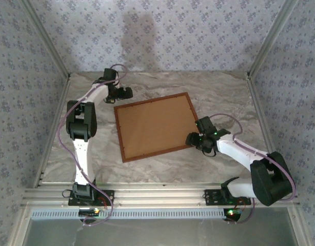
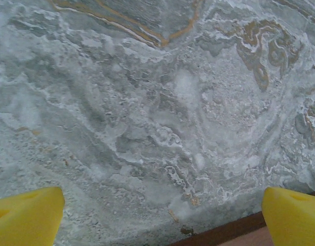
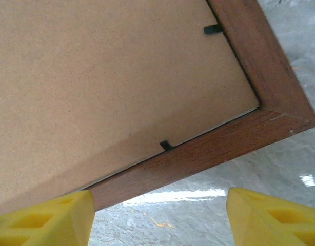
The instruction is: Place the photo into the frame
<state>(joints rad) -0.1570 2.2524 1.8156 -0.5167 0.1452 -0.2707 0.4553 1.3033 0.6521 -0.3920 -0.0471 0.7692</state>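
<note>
The reddish-brown wooden frame (image 1: 119, 130) lies face down, slightly rotated, in the middle of the marble table, with the plain brown backing board (image 1: 156, 125) seated in it. The blue-teal photo is hidden. Small black tabs (image 3: 166, 145) hold the board at the frame's (image 3: 209, 154) edge. My right gripper (image 1: 194, 140) hovers just off the frame's near side near its near-right corner, open, yellow fingertips (image 3: 50, 218) wide apart with nothing between. My left gripper (image 1: 128, 93) is open beside the frame's far-left corner; a strip of the frame (image 2: 229, 234) shows near its yellow fingers (image 2: 26, 215).
Grey marble tabletop (image 1: 219, 92) surrounds the frame, with patterned walls on three sides and a metal rail (image 1: 157, 195) along the near edge. Free surface lies at the right and near side of the frame.
</note>
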